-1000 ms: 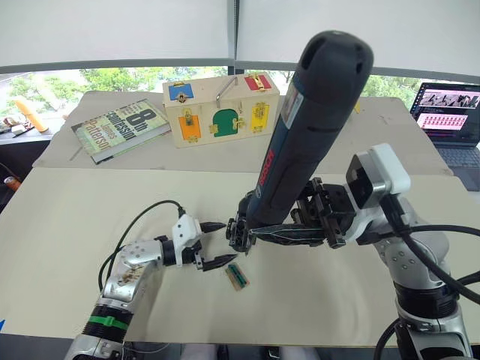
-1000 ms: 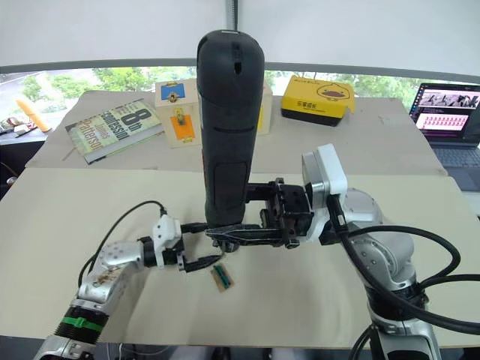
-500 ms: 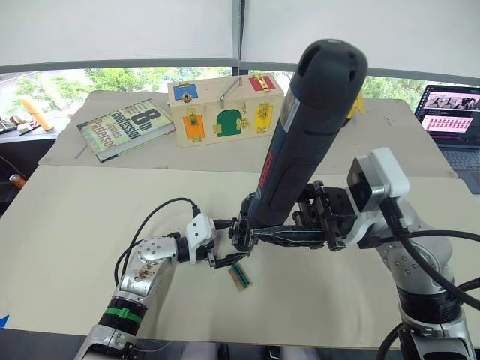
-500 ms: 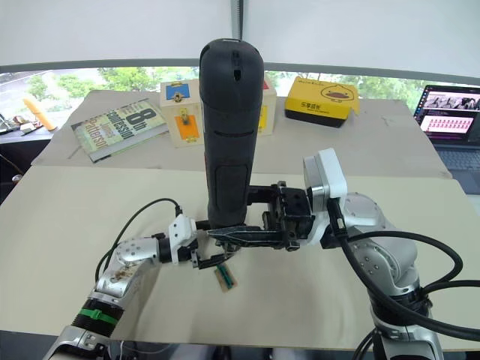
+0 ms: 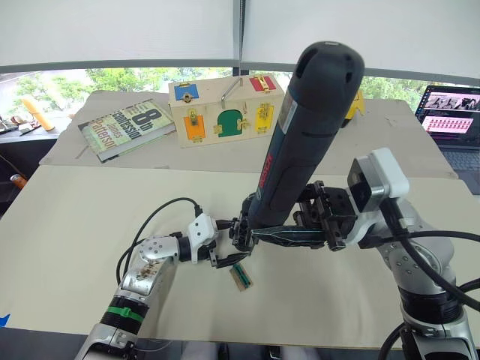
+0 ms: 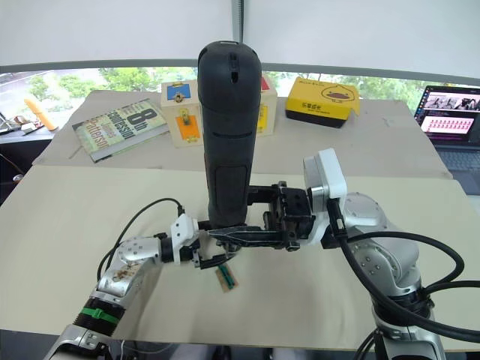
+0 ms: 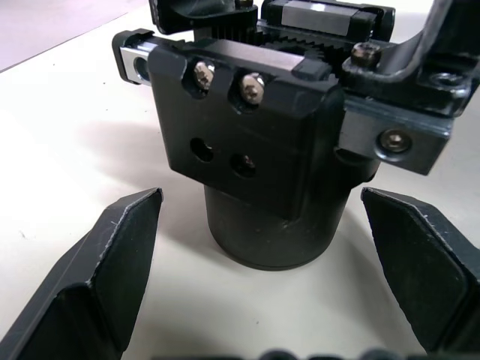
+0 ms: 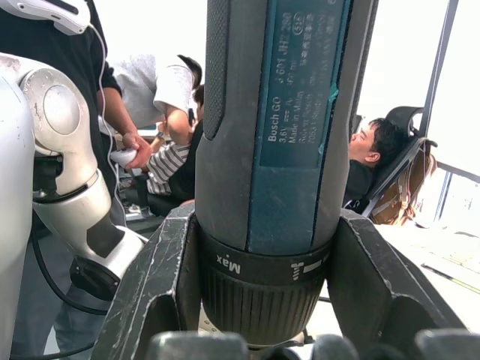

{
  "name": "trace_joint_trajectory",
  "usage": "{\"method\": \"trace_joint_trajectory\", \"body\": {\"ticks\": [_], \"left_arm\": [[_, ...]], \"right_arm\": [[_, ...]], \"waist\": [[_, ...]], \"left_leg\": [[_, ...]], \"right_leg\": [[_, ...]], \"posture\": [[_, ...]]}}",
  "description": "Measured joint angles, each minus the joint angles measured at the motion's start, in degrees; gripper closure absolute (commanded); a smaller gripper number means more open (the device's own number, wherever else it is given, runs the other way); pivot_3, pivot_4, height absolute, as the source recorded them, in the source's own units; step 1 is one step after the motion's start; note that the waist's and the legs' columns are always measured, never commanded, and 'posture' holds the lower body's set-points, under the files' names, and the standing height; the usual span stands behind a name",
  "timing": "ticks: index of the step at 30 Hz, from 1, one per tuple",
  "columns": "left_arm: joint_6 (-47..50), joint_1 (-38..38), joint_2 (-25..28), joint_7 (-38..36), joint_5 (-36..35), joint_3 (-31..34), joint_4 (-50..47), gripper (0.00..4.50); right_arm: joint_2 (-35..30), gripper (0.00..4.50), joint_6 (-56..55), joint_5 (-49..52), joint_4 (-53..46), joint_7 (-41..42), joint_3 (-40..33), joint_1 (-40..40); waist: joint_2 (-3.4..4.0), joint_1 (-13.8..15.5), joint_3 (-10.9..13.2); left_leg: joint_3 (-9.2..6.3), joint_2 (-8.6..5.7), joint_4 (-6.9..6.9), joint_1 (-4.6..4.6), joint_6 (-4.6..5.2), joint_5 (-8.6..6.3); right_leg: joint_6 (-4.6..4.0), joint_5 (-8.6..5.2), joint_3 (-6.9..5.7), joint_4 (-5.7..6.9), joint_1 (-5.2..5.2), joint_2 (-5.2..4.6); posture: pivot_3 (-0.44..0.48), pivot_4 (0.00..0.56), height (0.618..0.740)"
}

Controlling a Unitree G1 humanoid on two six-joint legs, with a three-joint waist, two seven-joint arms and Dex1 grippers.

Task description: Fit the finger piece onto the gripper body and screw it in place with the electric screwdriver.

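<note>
The electric screwdriver (image 5: pixel 300 142) is a thick, smooth, dark cylinder with a rounded matte cap and a red label down its side; it stands nearly upright, tilted to the right at its top, above the middle of the pale, cloth-like desk (image 5: pixel 75 225); the right tool (image 5: pixel 259 234) is clamped on its ribbed lower collar, its two scuffed black fingers (image 8: pixel 157 285) pressed against either side of the barrel in the right wrist view; the bit and its tip are hidden behind the barrel and the fingers; the gripper body (image 7: pixel 247 142) is a blocky, matte black mechanism on a round base, with silver screw heads, two empty round holes and a toothed rack along its top edge; it sits on the desk just left of the screwdriver's lower end, largely hidden in the head views; the left tool (image 5: pixel 219 241) has its pointed black fingers (image 7: pixel 112 262) apart, one on each side of the body and not touching it; I cannot make out the finger piece as a separate part; a small green-and-tan block (image 5: pixel 240 276) lies flat just on the near side; at the far edge sit a book (image 5: pixel 124 127), a wooden latch box (image 5: pixel 225 111), a yellow box (image 6: pixel 322 101) and, cut off at the right, a laptop (image 5: pixel 454 120)
</note>
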Motion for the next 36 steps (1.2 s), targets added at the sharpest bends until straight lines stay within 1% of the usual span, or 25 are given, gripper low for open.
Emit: {"method": "trace_joint_trajectory", "body": {"ticks": [1,4,11,17,21,24,28,30,31,32,33,36], "left_arm": [[0.0,0.0,-0.1,0.1,0.2,0.0,0.0,0.78],[0.0,0.0,-0.3,0.1,0.4,-0.4,0.0,2.19],[-1.9,-2.4,0.8,-1.7,0.8,-0.9,2.2,2.20],[-2.7,-7.0,2.4,-8.3,0.0,-1.3,7.2,2.20],[-5.0,-10.6,2.8,-12.5,-0.1,-1.9,12.5,2.20],[-7.0,-12.5,2.7,-14.0,-0.1,-2.2,15.6,2.20],[-7.1,-12.7,2.3,-14.3,-0.2,-2.0,16.5,2.20],[-5.9,-12.3,1.9,-13.7,-0.4,-1.8,15.9,1.16],[-5.1,-11.8,1.9,-13.2,-0.3,-1.8,15.7,0.82],[-4.3,-11.1,1.8,-12.4,-0.5,-1.2,14.9,0.26],[-3.9,-10.7,1.7,-11.8,-0.6,-0.9,14.4,0.04],[-3.3,-8.6,1.6,-9.6,-1.1,0.4,12.5,0.04]], "right_arm": [[0.0,2.55,0.0,0.0,0.0,0.0,0.0,0.0],[-0.2,2.55,0.0,-0.1,0.0,0.0,0.0,0.5],[-1.0,2.55,0.0,-0.3,0.0,0.0,-0.1,1.1],[-1.7,2.55,0.0,-0.2,-0.1,0.2,-0.6,1.7],[-2.0,2.55,0.0,0.1,-0.1,0.3,-0.9,2.1],[-2.2,2.55,0.0,0.2,-0.1,0.4,-1.4,2.1],[-2.3,2.55,0.0,0.2,-0.1,0.4,-1.5,2.1],[-2.3,2.55,0.0,0.2,-0.1,0.3,-1.5,2.2],[-2.3,2.55,0.0,0.2,-0.2,0.3,-1.5,2.2],[-2.3,2.55,0.0,0.2,-0.2,0.3,-1.6,2.4],[-2.3,2.55,0.0,0.2,-0.2,0.3,-1.6,2.5],[-2.3,2.55,0.0,0.2,-0.2,0.3,-1.6,2.7]], "waist": [[0.00,0.0,0.0],[-0.01,0.1,0.0],[-0.01,0.1,0.0],[-0.03,-0.2,0.0],[-0.04,-0.2,0.0],[-0.07,-0.2,0.0],[-0.07,-0.2,0.0],[-0.08,-0.2,-0.1],[-0.08,-0.2,-0.1],[-0.08,-0.2,-0.1],[-0.08,-0.2,-0.1],[-0.08,-0.5,-0.1]], "left_leg": [[0.00,-0.01,0.00,0.00,0.00,0.00],[0.00,-0.01,0.01,0.00,0.00,0.00],[-0.01,-0.01,0.05,0.01,0.01,0.00],[0.01,0.02,0.05,0.00,0.00,0.00],[0.04,0.02,0.05,0.01,0.00,0.00],[0.05,0.02,0.06,0.03,0.00,0.00],[0.05,0.02,0.09,0.05,0.00,0.01],[0.04,0.02,0.11,0.05,0.00,0.01],[0.04,0.02,0.12,0.05,0.00,0.00],[0.04,0.02,0.11,0.04,0.00,0.01],[0.04,0.03,0.11,0.05,0.00,0.00],[0.04,0.06,0.11,0.06,0.00,0.00]], "right_leg": [[0.00,0.00,0.00,0.00,0.01,0.00],[0.01,0.01,0.00,-0.01,0.02,-0.01],[0.01,0.01,-0.01,0.01,0.02,-0.01],[0.01,0.01,-0.01,0.03,0.02,0.11],[0.01,0.01,0.00,0.03,0.02,0.14],[0.01,0.01,0.01,0.03,0.04,0.14],[0.00,0.02,0.04,0.05,0.05,0.12],[0.00,0.02,0.05,0.05,0.05,0.11],[0.01,0.02,0.05,0.05,0.05,0.11],[0.01,0.02,0.05,0.05,0.04,0.11],[0.00,0.02,0.05,0.05,0.05,0.11],[0.00,0.02,0.07,0.06,0.04,0.12]], "posture": [[0.000,0.150,0.740],[0.000,0.150,0.740],[0.000,0.150,0.740],[0.000,0.150,0.740],[0.000,0.150,0.740],[0.000,0.150,0.740],[0.000,0.150,0.740],[0.000,0.150,0.740],[0.000,0.150,0.740],[0.000,0.150,0.740],[0.000,0.150,0.740],[0.000,0.150,0.740]]}}
